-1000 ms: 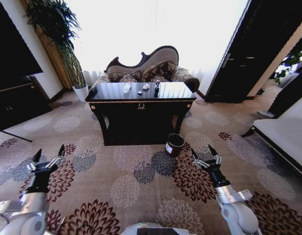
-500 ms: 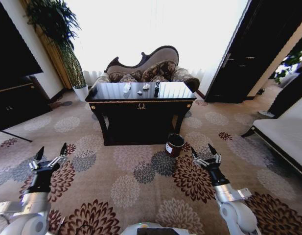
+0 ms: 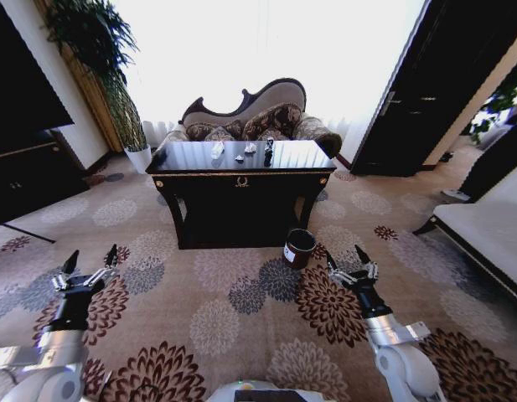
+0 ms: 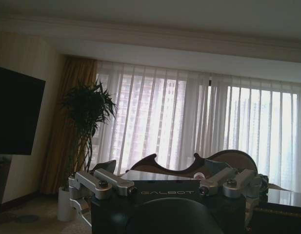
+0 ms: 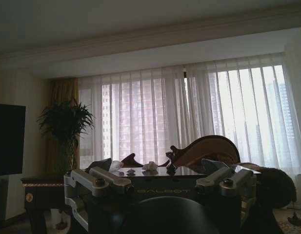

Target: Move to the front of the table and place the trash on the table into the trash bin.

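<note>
The word "GALBOT" stands in pale capitals on the dark body of the left end effector (image 4: 167,184), and likewise on the right end effector (image 5: 162,183). The trash bin (image 3: 298,249) carries a white label, too small to read

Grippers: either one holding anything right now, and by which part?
Nothing held. Left gripper and right gripper are both open and empty above the carpet; the trash lies on the table.
</note>
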Controlling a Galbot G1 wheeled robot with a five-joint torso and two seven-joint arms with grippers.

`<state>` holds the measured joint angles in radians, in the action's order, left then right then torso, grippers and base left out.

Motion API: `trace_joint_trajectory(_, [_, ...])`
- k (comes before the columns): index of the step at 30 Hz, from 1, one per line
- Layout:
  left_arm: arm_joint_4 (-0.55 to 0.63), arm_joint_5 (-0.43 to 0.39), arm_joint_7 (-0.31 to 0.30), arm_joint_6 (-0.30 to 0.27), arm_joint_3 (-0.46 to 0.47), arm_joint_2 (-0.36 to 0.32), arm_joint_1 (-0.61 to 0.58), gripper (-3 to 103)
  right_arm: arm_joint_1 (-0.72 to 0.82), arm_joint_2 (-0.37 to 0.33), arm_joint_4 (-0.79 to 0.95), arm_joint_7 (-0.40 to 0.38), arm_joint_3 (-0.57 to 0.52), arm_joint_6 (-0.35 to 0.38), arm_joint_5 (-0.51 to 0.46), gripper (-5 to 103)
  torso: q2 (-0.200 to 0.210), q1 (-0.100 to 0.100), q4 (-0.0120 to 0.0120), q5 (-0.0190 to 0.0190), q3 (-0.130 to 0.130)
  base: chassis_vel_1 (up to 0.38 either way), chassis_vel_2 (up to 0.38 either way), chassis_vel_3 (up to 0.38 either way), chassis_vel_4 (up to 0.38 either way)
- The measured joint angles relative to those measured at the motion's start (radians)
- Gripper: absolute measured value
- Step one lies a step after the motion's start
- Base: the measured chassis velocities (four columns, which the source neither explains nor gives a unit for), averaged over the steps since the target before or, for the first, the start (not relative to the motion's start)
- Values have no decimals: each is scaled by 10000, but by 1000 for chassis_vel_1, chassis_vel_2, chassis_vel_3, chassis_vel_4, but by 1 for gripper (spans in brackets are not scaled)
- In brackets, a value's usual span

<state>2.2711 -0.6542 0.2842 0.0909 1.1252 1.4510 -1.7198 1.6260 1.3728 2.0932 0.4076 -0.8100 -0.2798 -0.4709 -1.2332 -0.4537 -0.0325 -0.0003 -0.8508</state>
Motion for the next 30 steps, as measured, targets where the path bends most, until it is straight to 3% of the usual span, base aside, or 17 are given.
trace_joint_trajectory(10, [156, -14, 149, 91, 48, 27, -98, 100, -53, 27, 88, 0, 86, 5, -7, 100, -1, 3, 0, 0, 1, -114, 144, 122, -131])
trace_joint_trajectory(29, [330, -10, 286, 142, 30, 109, -95, 100, -61, 19, 72, -12, 22, -23, -40, 100, 1, -2, -3, -5, 1, -324, 328, 320, -325])
trace_joint_trajectory(30, [332, -6, 294, 149, 29, 120, -96, 100, -64, 18, 79, -17, 23, -28, -41, 100, 0, 1, 5, 0, 1, -317, 370, 387, -303])
